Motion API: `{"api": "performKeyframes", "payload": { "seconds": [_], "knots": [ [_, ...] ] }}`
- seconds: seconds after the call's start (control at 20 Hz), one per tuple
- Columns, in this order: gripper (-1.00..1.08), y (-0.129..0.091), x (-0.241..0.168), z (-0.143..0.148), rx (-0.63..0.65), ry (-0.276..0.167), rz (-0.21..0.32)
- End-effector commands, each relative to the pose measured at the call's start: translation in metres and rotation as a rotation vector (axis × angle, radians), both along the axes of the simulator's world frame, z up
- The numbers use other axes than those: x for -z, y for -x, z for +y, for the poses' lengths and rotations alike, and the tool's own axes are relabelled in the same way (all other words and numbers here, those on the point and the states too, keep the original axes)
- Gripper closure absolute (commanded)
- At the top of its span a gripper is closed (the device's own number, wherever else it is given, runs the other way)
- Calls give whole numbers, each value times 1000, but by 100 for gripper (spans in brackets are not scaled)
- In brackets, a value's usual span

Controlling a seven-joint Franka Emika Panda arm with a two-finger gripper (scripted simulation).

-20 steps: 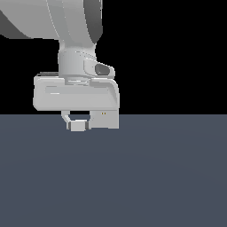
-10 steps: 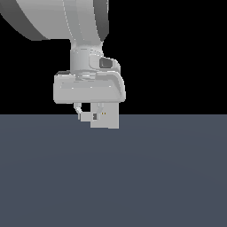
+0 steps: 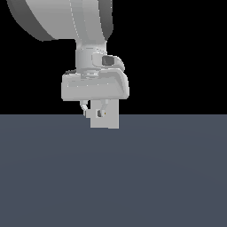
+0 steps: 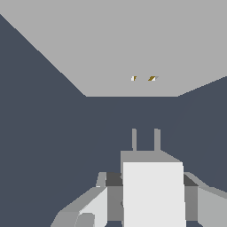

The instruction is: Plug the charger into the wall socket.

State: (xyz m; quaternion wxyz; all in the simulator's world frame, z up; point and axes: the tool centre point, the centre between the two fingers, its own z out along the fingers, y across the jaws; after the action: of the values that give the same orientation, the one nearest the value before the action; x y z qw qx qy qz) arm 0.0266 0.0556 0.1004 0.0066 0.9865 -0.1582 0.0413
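The white-grey Panda arm (image 3: 88,26) is seen reaching steeply down from above, its wrist held vertical over the broad light-grey hand body (image 3: 95,85). The gripper (image 3: 94,111) is pointed downward, its jaws closed on the small white-grey boxy charger (image 4: 153,193).

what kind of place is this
Likely a bare simulated test scene, not a real room: a flat dark floor, a black void behind, and only the gripper, charger and wall socket.
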Motion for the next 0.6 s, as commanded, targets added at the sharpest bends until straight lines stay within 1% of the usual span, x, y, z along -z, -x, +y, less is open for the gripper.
{"api": "performKeyframes", "payload": {
  "seconds": [0.0,0.55],
  "knots": [
    [108,0,0,-1,6,0,0],
    [108,-1,1,-1,-2,0,1]
  ]
}}
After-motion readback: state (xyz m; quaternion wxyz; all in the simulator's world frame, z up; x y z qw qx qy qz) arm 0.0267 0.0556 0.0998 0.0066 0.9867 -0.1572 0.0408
